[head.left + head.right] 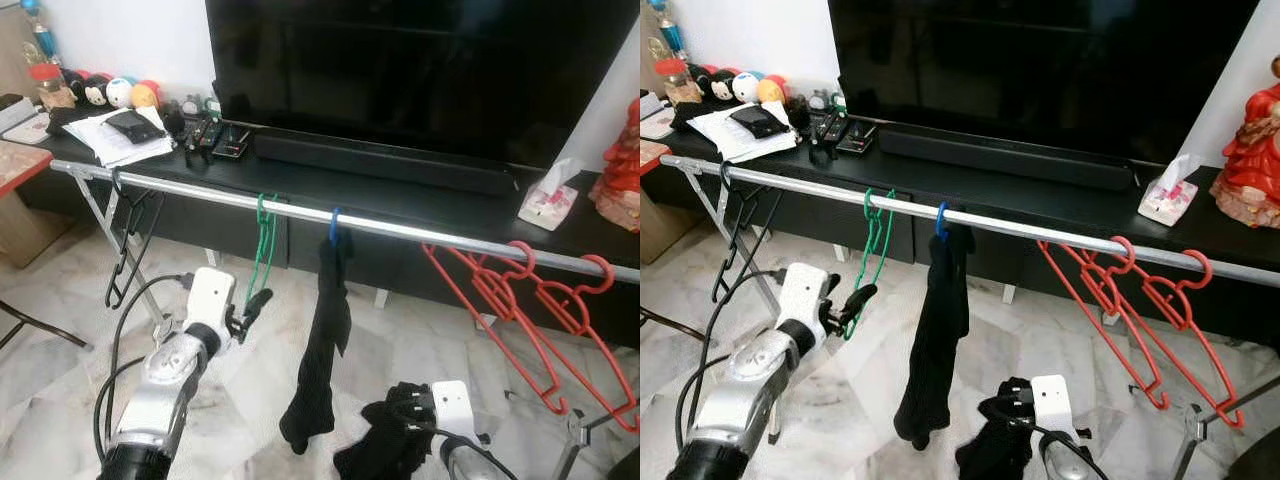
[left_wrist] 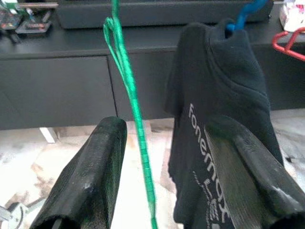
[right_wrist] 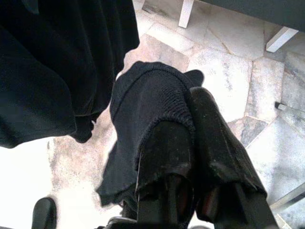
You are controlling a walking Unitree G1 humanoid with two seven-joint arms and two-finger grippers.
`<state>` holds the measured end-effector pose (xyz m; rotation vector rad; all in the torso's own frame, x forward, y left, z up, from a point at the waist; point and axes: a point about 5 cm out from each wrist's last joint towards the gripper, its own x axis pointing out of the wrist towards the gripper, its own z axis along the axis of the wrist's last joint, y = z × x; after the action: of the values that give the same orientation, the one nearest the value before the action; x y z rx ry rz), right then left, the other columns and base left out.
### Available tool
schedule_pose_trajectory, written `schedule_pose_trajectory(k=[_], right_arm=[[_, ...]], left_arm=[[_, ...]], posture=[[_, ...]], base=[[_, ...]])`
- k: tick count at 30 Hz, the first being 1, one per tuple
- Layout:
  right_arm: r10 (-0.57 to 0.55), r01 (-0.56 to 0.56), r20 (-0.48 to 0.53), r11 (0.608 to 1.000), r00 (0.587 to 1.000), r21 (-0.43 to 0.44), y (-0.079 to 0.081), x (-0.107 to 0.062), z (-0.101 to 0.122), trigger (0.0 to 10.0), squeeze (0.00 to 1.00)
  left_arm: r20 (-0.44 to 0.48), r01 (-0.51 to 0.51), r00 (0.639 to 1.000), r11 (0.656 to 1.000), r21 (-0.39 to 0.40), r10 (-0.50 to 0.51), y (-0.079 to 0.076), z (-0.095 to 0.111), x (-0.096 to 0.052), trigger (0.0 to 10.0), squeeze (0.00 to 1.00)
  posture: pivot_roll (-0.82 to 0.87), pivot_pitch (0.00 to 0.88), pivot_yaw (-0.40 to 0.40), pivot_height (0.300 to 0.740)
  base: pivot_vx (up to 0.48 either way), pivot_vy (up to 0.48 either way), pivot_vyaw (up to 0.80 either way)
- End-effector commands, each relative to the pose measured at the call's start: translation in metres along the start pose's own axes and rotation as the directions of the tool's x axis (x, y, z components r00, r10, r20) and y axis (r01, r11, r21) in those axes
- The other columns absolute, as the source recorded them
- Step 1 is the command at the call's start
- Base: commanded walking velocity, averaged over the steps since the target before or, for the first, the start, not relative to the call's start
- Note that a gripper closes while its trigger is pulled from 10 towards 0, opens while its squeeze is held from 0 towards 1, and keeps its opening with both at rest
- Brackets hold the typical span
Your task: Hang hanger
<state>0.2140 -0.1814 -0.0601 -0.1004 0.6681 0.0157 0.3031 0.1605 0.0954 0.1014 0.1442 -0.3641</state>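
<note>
A green hanger (image 1: 263,250) hangs by its hook on the silver rail (image 1: 430,232) of a drying rack. My left gripper (image 1: 250,308) is open around its lower part. In the left wrist view the green wire (image 2: 138,124) runs between the two fingers without touching them. A blue hanger (image 1: 335,222) beside it carries a black T-shirt (image 1: 320,350). Low down, my right gripper (image 3: 183,114) is shut on a bunched black garment (image 1: 380,445), held above the floor.
Two red hangers (image 1: 520,310) hang at the rail's right end and a black hanger (image 1: 125,250) at its left end. Behind the rail stands a black TV console (image 1: 420,200) with a TV, a tissue box (image 1: 548,203), papers (image 1: 120,135) and a red figurine (image 1: 622,160). The floor is marble.
</note>
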Motion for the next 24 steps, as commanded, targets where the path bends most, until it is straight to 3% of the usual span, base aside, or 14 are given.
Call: schedule_pose_trajectory(k=[1,4,5,6,9,18,19,20,21,24], right_arm=[[-0.010,0.010,0.006,1.000,1.000,0.003,-0.002,0.001,0.002,10.0,0.00],[-0.010,0.010,0.007,1.000,1.000,0.002,-0.002,0.001,0.003,10.0,0.00],[-0.010,0.010,0.008,1.000,1.000,0.001,-0.002,0.001,0.003,10.0,0.00],[-0.010,0.010,0.009,1.000,1.000,0.001,-0.003,0.001,0.003,10.0,0.00],[-0.009,0.009,0.010,1.000,1.000,0.000,-0.003,0.001,0.004,10.0,0.00],[-0.008,0.008,0.008,1.000,1.000,-0.002,-0.004,0.001,0.003,10.0,0.00],[-0.008,0.008,0.008,1.000,1.000,-0.002,-0.004,0.001,0.003,10.0,0.00],[-0.008,0.008,0.008,1.000,1.000,-0.002,-0.004,0.001,0.003,10.0,0.00],[-0.008,0.008,0.008,1.000,1.000,-0.003,-0.004,0.001,0.003,10.0,0.00],[-0.008,0.008,0.013,1.000,1.000,-0.005,-0.004,0.001,0.003,10.0,0.00]], left_arm=[[-0.021,-0.015,1.000,1.000,-0.008,0.015,0.004,0.002,0.006,10.0,0.00],[-0.004,-0.048,0.999,0.998,-0.046,0.048,0.009,0.009,0.015,10.0,0.00],[-0.005,-0.073,0.997,0.995,-0.066,0.073,0.013,0.013,0.020,10.0,0.15],[-0.011,-0.098,0.995,0.992,-0.083,0.098,0.017,0.016,0.025,10.0,1.00],[-0.035,-0.132,0.991,0.985,-0.107,0.129,0.022,0.020,0.034,10.0,1.00],[-0.099,-0.095,0.992,0.990,-0.107,0.084,0.020,0.014,0.051,10.0,1.00],[-0.099,-0.095,0.992,0.990,-0.107,0.084,0.020,0.014,0.052,10.0,0.44],[-0.098,-0.097,0.991,0.989,-0.108,0.086,0.021,0.014,0.053,10.0,0.44],[-0.101,-0.107,0.990,0.989,-0.105,0.097,0.022,0.014,0.054,10.0,0.00],[-0.116,-0.155,0.983,0.984,-0.089,0.144,0.030,0.013,0.056,10.0,0.00]], posture=[[-0.08,0.000,-0.038,0.740],[-0.08,0.000,-0.040,0.740],[-0.08,0.000,-0.040,0.740],[-0.08,0.000,-0.042,0.740],[-0.08,0.000,-0.042,0.740],[-0.09,0.000,-0.042,0.740],[-0.09,0.000,-0.042,0.740],[-0.09,0.000,-0.042,0.740],[-0.09,0.000,-0.042,0.740],[-0.09,0.000,-0.042,0.740]], base=[[0.000,0.000,0.00],[0.000,0.000,0.00],[0.000,0.000,0.00],[0.000,0.000,0.00],[0.000,0.000,0.00],[0.000,0.000,0.00],[0.000,0.000,0.00],[0.000,0.000,0.00],[0.000,0.000,0.00],[0.000,0.000,0.00]])
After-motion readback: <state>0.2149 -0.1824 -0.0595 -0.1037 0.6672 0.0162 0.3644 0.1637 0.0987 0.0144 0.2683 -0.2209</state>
